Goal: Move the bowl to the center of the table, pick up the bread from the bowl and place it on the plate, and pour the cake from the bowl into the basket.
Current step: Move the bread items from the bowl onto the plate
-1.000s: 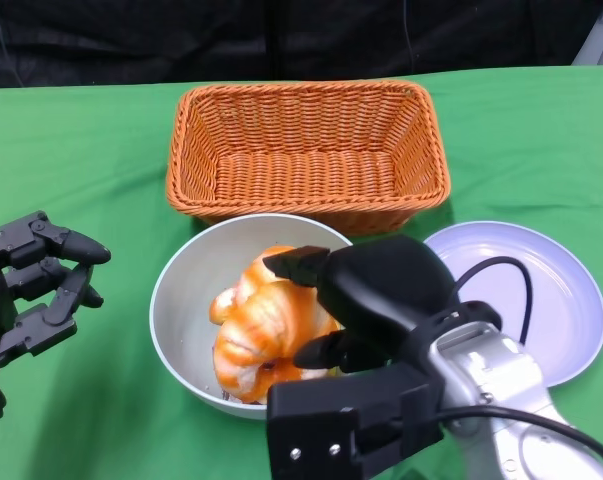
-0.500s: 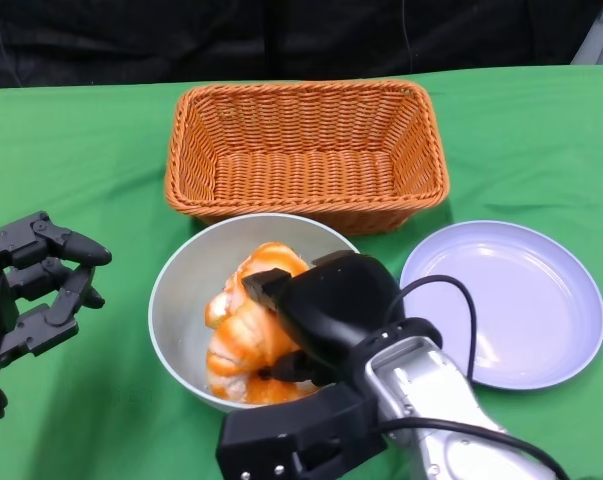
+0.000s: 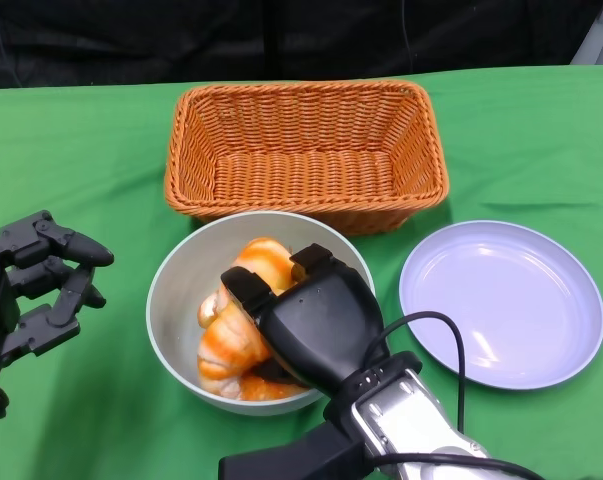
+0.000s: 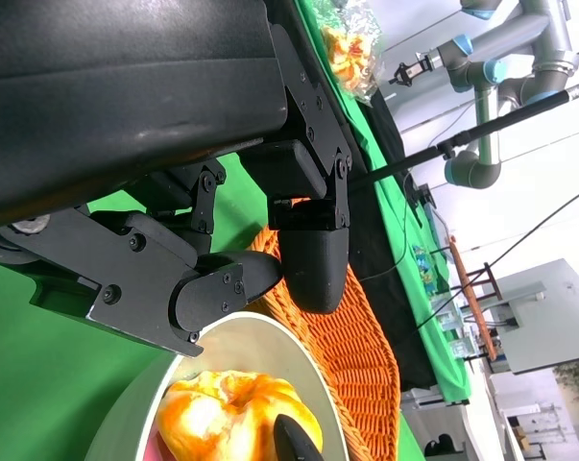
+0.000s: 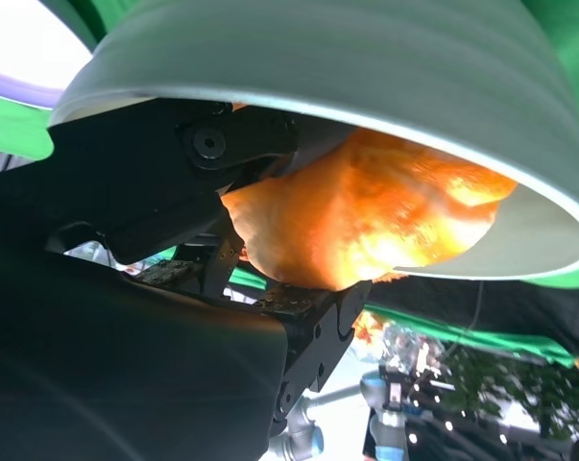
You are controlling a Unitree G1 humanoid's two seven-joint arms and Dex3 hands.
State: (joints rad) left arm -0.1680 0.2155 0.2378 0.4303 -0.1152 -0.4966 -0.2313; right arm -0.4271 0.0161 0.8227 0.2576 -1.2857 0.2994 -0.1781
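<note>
Head view: at the left edge the left robot hand is cut off by the frame, so only part of it is seen above the green tabletop. Its fingers are curled in and nothing is held in them; it is kept well apart from the bowl. In the left wrist view the same fingers are seen loosely bent, with the bowl rim and the basket beyond them.

The bowl is set near the middle of the tabletop, just in front of the basket. The bread lies in the bowl, but much of it is covered by the right robot hand, which is reached into the bowl from the near side, pointing nearly sideways, with its fingers closing around the bread. The cake cannot be made out: whatever lies beneath the bread and the hand is hidden.

In the right wrist view the bread is seen between black fingers and the lower part of the hand, so it appears about to be grasped, though the fingertips themselves are hidden behind the loaf.

At the right the plate is seen beside the bowl, not touching it, with nothing on it.
</note>
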